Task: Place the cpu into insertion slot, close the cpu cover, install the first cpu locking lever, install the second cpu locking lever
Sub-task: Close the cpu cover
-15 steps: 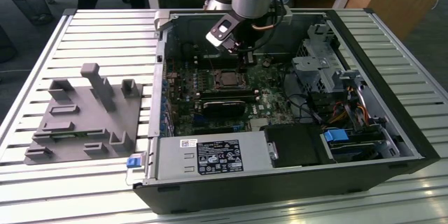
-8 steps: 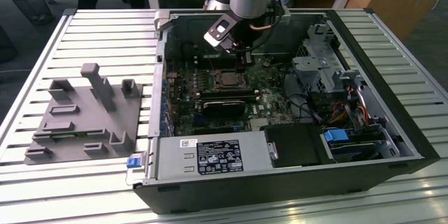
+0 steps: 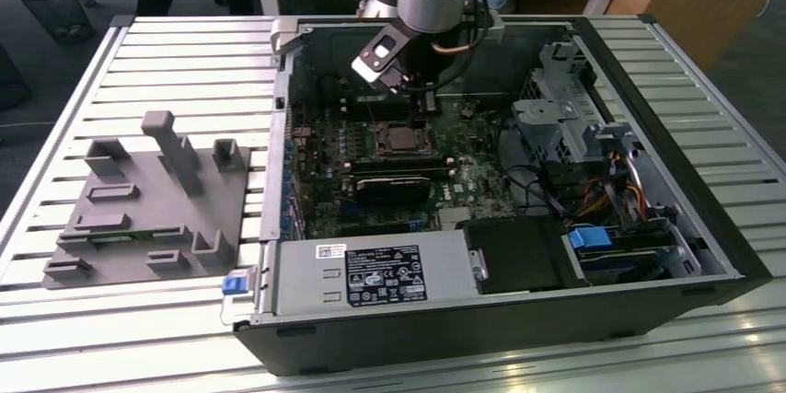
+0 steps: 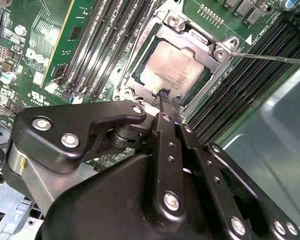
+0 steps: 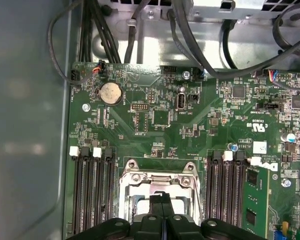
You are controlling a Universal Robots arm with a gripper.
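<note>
The cpu [image 4: 172,67], a dull silver square, lies in the insertion slot [image 3: 396,139] on the green board. The silvery cpu cover [image 4: 197,39] lies flat around it, its frame also seen in the first wrist view [image 5: 135,186]. A thin wire locking lever [image 4: 275,57] sticks out sideways over the black memory slots. A second lever [image 4: 139,37] runs along the opposite side of the socket. My gripper [image 4: 166,97] is shut with nothing between its fingers, and its tips hover at the socket's near edge [image 5: 161,196]. In the exterior view the gripper [image 3: 426,106] hangs just behind the socket.
The open computer case [image 3: 687,255] surrounds the board with steep walls. A black heatsink block [image 3: 393,190] sits in front of the socket, and a power supply [image 3: 368,275] lies in front of that. Cables and drive bays [image 3: 590,135] fill the exterior view's right. A grey fixture [image 3: 147,204] stands outside.
</note>
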